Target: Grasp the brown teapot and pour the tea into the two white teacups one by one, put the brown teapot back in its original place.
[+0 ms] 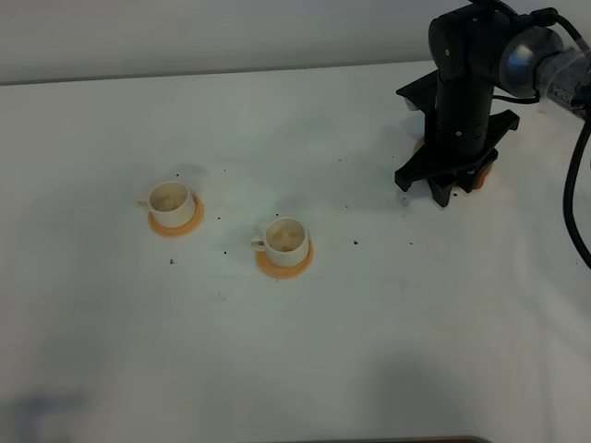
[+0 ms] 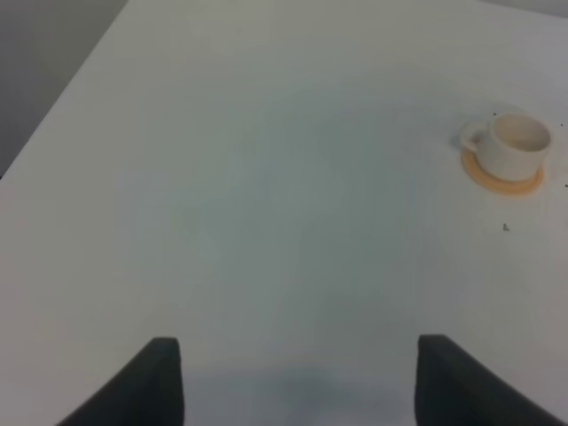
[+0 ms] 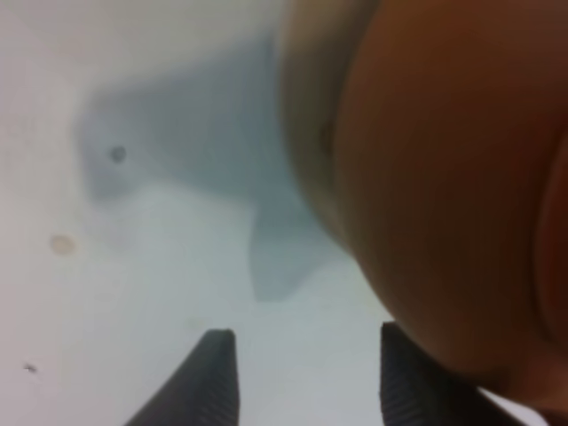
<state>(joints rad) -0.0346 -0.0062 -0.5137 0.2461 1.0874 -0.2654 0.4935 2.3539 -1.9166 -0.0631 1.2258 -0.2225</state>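
Teapot (image 3: 444,177) sits at the upper right of the high view, mostly hidden beneath the right arm (image 1: 462,92). Right jaws stand released just beside it, with only worktop (image 1: 369,351) showing between them. Left jaws are released too, over the worktop. Two cups (image 1: 173,198) (image 1: 284,237) stand on coasters (image 1: 175,224), left of centre.

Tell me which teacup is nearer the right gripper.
The cup right of the other in the high view, near the table's middle. It stands closer to the right gripper; the other cup lies farther left.
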